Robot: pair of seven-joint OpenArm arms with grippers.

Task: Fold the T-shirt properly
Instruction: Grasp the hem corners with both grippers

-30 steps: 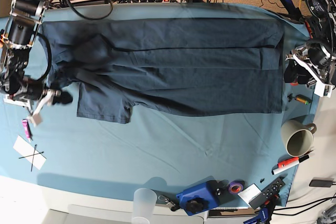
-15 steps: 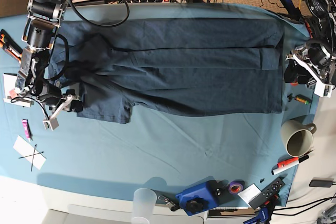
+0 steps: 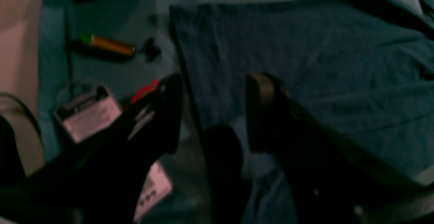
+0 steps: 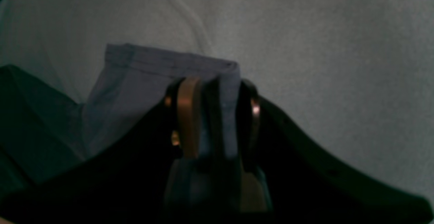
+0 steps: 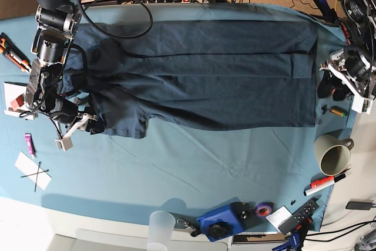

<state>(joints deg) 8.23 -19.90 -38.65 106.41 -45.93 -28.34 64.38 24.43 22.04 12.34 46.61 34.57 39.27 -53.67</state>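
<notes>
Not yet pinching fabric, the right gripper [image 4: 212, 115] has its two fingers [image 4: 188, 115] part open around the hemmed edge of the T-shirt [image 5: 200, 74]'s sleeve, a strip of blue cloth standing between the pads in the right wrist view; in the base view this gripper [image 5: 88, 123] sits at the shirt's lower corner near the left edge of the desk. Across the desk, the left gripper [image 3: 213, 112] has its fingers [image 3: 262, 108] spread apart with nothing between them, hovering just off the shirt's hem by the right edge, where the left wrist view shows the navy cloth ending beside the teal table cloth [image 5: 194, 174]. Dark navy and spread wide, the shirt lies flat across the far half of the desk, its length running from left edge to right, with long fold lines along it and rumpled cloth bunched at the left end. Near the right edge lie a small orange and green marker [image 3: 108, 44], a pale mug [image 5: 333, 154] and a red marker [image 5: 322, 183]; a blue tool [image 5: 223, 220] and a clear cup [image 5: 161, 227] sit at the near edge
</notes>
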